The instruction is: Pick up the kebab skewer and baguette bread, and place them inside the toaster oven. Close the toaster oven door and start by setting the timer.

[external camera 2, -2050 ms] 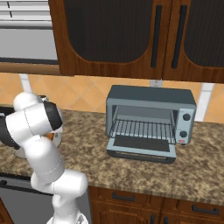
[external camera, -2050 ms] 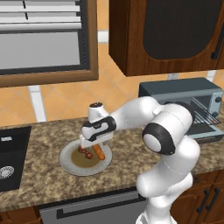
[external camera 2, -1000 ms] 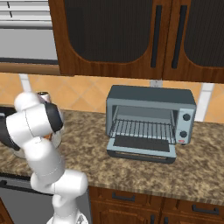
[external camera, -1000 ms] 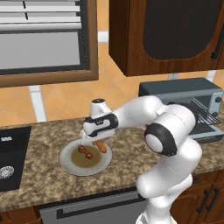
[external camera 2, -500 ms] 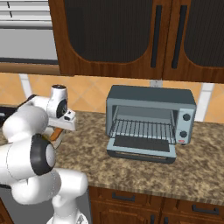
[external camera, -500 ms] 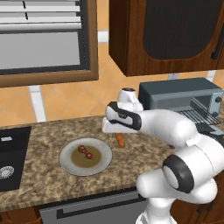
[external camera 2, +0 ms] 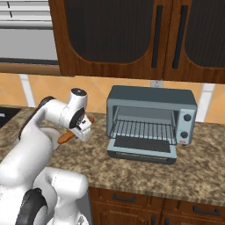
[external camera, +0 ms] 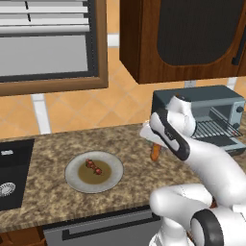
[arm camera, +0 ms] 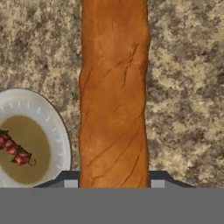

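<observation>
Since the earlier frames the arm has swung from over the plate [external camera: 76,169] toward the toaster oven [external camera 2: 151,121], carrying the baguette bread [arm camera: 113,92] off the plate and into the air above the granite counter [external camera 2: 193,167]. The gripper [arm camera: 113,183] is clamped on the loaf, one finger pressed against each side of it, and the bread runs straight out from the jaws in the hand view. In the left base view its orange-brown end [external camera: 154,153] pokes out below the hand, between plate and oven.

The kebab skewer [external camera: 94,167] lies alone on the plate, untouched. The toaster oven door [external camera 2: 141,147] is folded down flat, the wire rack [external camera 2: 143,130] bare.

The step in hand appears to be the bread's transfer to the oven, with the skewer, door and timer all to come. The next move likely calls for carrying the loaf further right, lining it up with the opening, and sliding it onto the rack without clipping the lowered door.
</observation>
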